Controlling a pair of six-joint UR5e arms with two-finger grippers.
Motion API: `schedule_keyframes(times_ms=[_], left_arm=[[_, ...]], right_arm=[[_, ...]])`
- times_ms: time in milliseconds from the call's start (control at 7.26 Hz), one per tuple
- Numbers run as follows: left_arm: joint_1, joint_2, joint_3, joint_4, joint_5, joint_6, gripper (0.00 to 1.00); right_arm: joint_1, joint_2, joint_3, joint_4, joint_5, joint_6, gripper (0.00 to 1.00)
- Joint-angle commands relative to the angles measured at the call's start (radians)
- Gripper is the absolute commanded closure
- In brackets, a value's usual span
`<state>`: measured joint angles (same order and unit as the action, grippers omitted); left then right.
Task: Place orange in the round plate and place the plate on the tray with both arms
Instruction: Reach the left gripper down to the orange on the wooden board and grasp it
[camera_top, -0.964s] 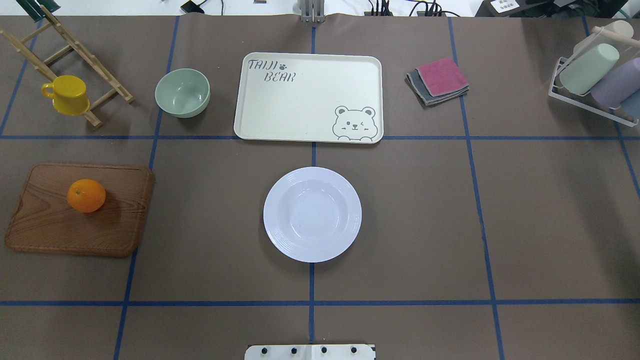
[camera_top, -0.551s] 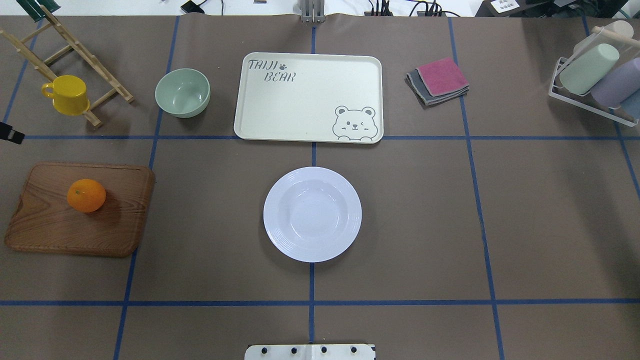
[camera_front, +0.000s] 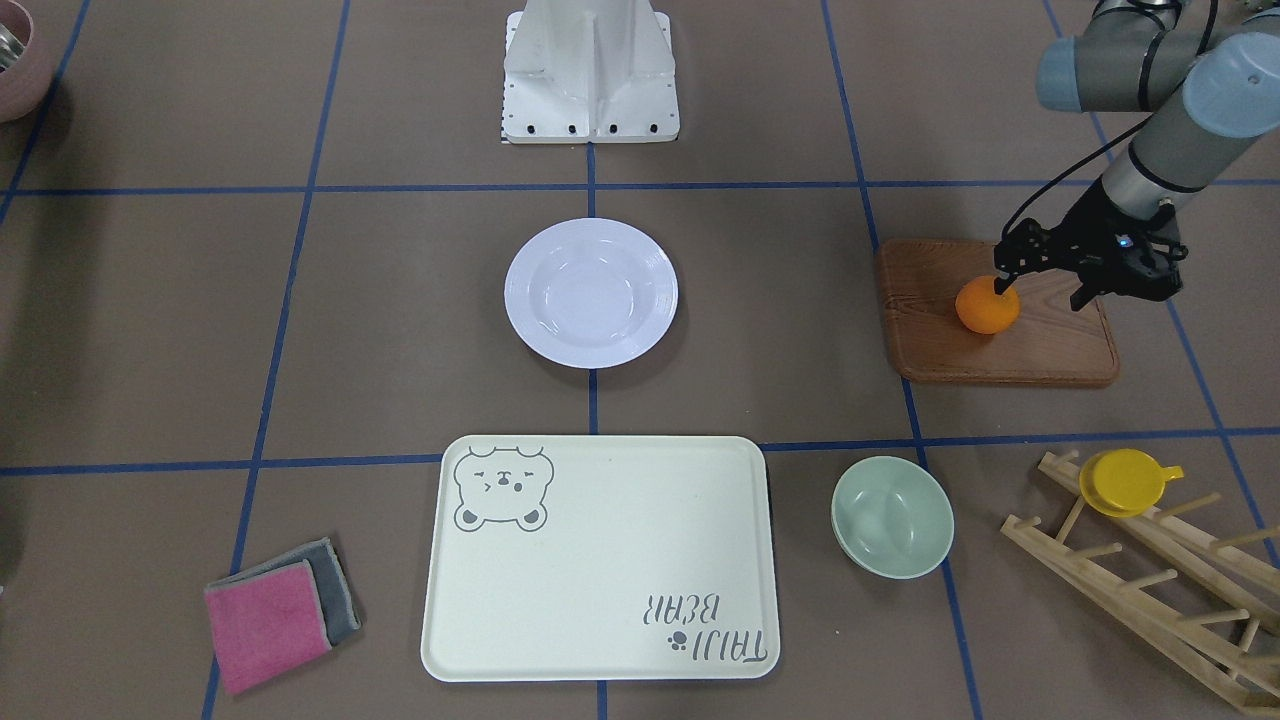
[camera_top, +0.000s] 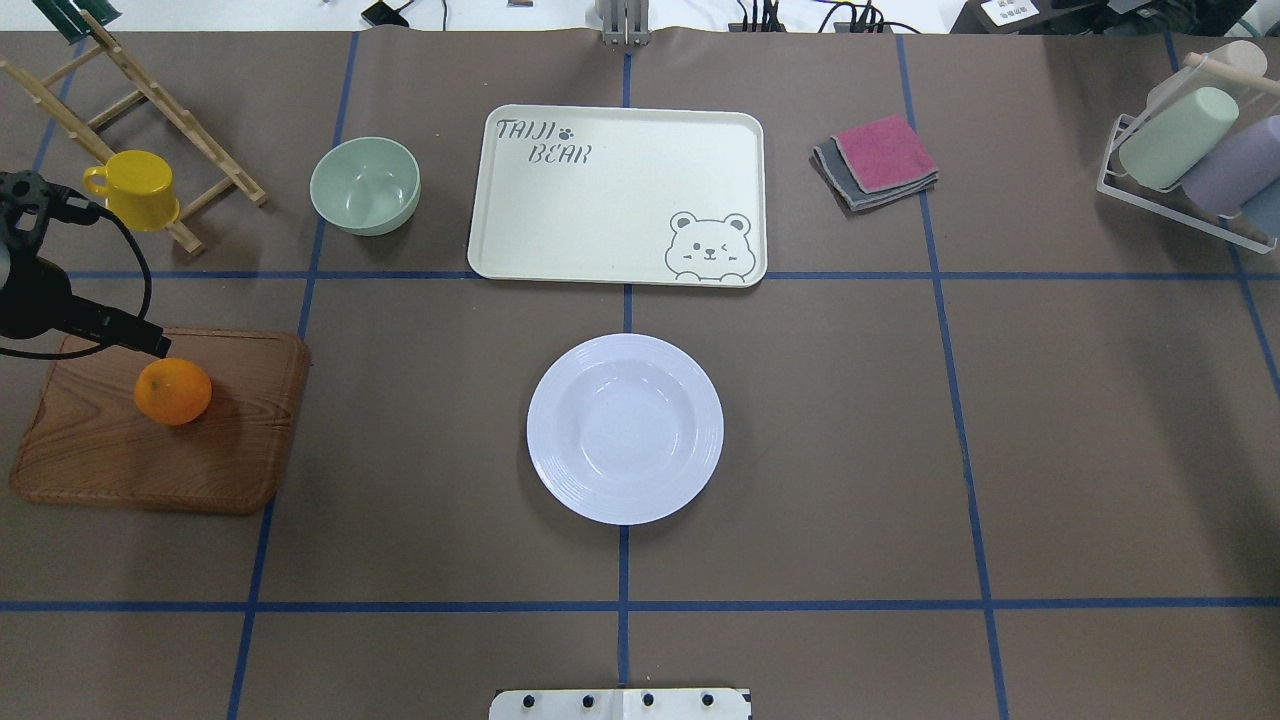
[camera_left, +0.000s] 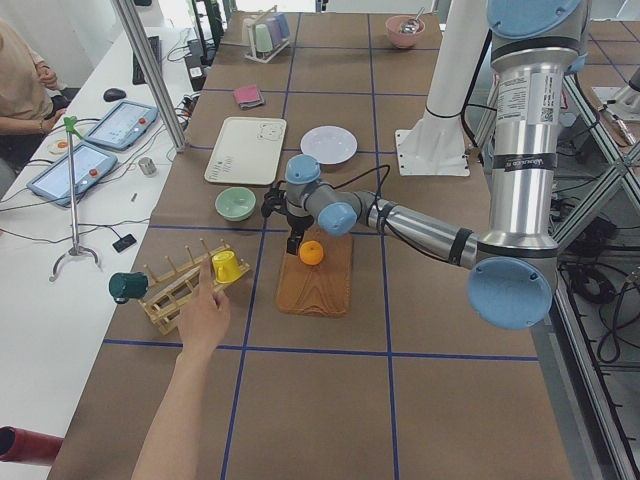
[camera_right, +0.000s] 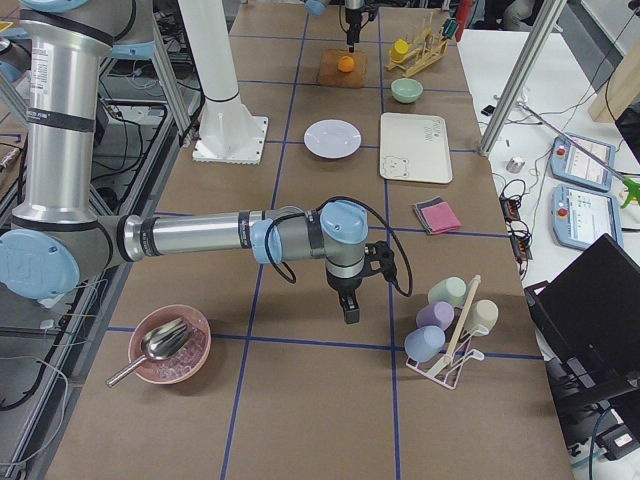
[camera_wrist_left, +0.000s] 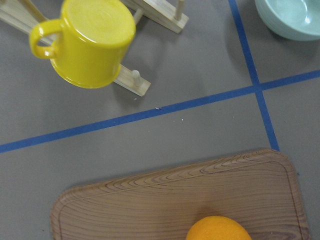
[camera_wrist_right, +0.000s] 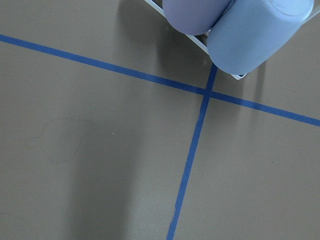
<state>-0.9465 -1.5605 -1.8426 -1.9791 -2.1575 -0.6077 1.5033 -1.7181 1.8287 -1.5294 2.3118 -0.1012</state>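
Observation:
The orange (camera_top: 173, 392) lies on a brown wooden board (camera_top: 150, 465) at the table's left side. My left gripper (camera_front: 1045, 290) hangs open well above the board beside the orange (camera_front: 988, 308). Both black fingers are still higher than the fruit, and nothing is held between the fingers. The left wrist view shows only the top of the orange (camera_wrist_left: 218, 229) at its lower edge. The white round plate (camera_top: 625, 428) stands empty at the table's centre. Beyond it lies the cream bear tray (camera_top: 615, 195), also empty. My right gripper (camera_right: 349, 310) shows only in the exterior right view, near the middle of the picture, and I cannot tell its state.
A pale-green bowl (camera_top: 365, 185) sits left of the tray. A yellow cup (camera_top: 135, 190) hangs on a wooden rack (camera_top: 160, 100). Folded cloths (camera_top: 878, 160) lie right of the tray, a cup stand (camera_top: 1190, 150) at far right. A person's hand (camera_left: 200, 320) reaches near the rack.
My left arm has come in from the left edge, and its gripper now hangs over the board beside the orange. The orange, plate and tray have not moved.

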Motion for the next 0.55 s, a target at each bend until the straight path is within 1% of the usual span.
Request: schedule_keyframes(times_ms=[0,413], left_arm=[[0.058,0.005,0.009,-0.024,0.019,-0.033,0.00],[0.084,0.004,0.037,-0.027,0.044,-0.026,0.00]], right_arm=[[0.000,0.000,0.000,0.000,0.000,0.000,0.00],[0.000,0.000,-0.002,0.000,0.000,0.000,0.00]])
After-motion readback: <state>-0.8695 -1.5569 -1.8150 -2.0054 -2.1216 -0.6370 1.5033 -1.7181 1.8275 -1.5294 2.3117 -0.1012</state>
